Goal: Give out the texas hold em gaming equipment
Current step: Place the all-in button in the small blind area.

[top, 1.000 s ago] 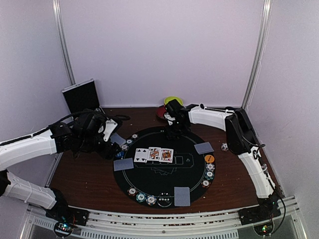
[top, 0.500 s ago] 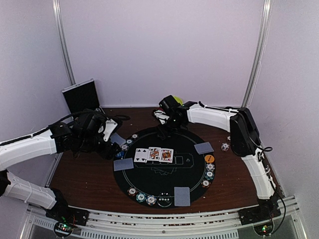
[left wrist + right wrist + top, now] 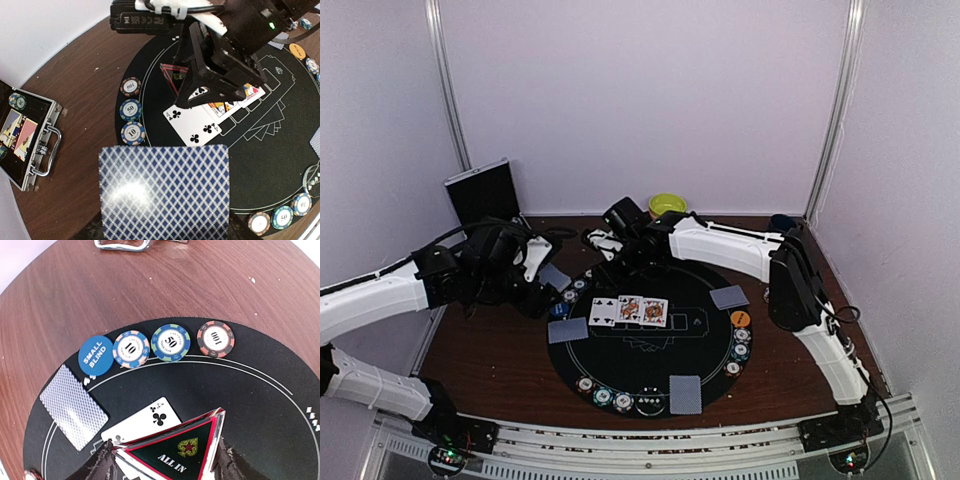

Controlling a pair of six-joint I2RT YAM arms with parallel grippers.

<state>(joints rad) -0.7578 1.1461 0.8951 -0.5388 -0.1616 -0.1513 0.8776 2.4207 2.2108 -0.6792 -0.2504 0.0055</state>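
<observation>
ALL IN triangle [image 3: 172,452] hangs gripped in the right jaws over the mat [image 3: 260,405], far left of the bench [image 3: 60,295]; left jaws hold a blue-backed card [image 3: 165,192]. Best set flat, clear of the chips [image 3: 171,342].

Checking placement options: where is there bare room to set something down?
Free: the mat between the face-up cards and the near face-down card; the table at near left. Crowded: far-left rim: chips, left gripper, right gripper.
</observation>
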